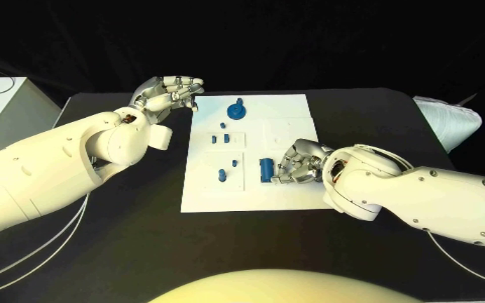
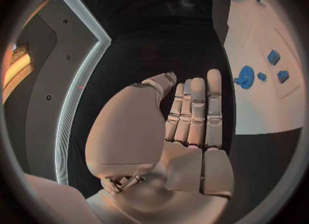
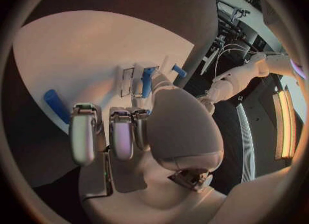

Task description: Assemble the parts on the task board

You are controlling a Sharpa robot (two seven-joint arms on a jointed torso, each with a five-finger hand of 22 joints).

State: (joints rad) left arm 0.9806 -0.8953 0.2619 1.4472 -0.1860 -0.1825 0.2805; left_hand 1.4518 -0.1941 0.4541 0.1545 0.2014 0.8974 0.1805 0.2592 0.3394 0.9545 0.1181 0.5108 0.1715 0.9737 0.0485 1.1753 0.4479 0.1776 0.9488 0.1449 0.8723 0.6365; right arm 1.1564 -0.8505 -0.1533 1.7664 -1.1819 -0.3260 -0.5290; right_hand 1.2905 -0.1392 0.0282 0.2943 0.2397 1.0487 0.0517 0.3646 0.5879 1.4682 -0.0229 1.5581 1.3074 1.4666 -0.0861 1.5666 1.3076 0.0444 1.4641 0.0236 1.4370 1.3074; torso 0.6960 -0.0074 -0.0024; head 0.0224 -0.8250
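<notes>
Right hand (image 1: pixel 296 163) curled over blue block (image 1: pixel 267 169) near task board (image 1: pixel 278 117) front edge, grip apparently partial; slip or tilt risks jam; left hand (image 1: pixel 169 93) empty, fingers straight, beside board's far corner; round part (image 1: pixel 237 111) could get knocked

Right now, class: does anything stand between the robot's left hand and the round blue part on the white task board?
Nothing visible does. The left hand hovers open at the white task board's far left corner, and only bare board lies between it and the round blue part.
</notes>
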